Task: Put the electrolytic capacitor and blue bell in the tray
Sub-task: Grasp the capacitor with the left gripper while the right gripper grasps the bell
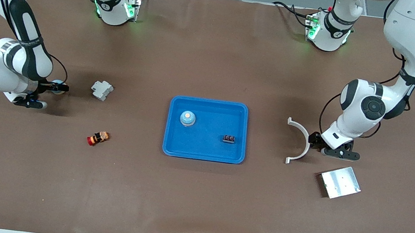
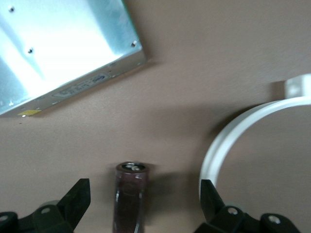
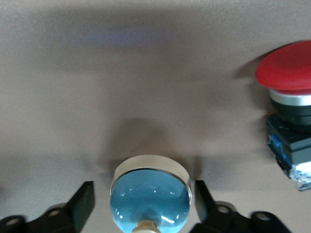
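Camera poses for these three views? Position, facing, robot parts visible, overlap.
Front: high across the table, facing the bases; sees blue tray, both arms.
Left wrist: on left arm, looking past open left tool at electrolytic capacitor, metal plate, white curved bracket.
Right wrist: on right arm, looking past right tool at blue bell, red push button.
Shared: front and left wrist both show metal plate and white curved bracket.

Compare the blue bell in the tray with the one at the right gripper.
One blue dome bell sits in the bright-blue plastic tray; the other blue dome bell sits on the table toward the right arm's end. The first stands free; the open right gripper straddles the second. Same shape, same colour.
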Controlling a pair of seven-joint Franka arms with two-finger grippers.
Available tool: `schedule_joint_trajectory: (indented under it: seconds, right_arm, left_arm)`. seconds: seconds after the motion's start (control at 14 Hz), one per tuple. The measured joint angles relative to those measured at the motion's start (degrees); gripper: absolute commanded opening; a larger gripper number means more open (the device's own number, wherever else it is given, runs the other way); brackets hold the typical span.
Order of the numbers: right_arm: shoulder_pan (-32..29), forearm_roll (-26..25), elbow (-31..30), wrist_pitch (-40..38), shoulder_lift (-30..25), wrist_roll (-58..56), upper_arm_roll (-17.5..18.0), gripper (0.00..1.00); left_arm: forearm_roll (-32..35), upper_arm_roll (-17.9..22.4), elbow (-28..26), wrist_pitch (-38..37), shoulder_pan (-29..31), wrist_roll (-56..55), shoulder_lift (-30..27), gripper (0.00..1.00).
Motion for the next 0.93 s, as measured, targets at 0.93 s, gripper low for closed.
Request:
schedule_joint_trajectory:
  seconds: [0.93]
  right_arm:
    - [2.52, 1.47, 15.87, -18.75, -0.45, 2.25, 7.80, 0.00]
  left_arm:
    - [0.00, -0.24, -1.59, 3.42, 2.64, 3.53, 2.52, 0.75]
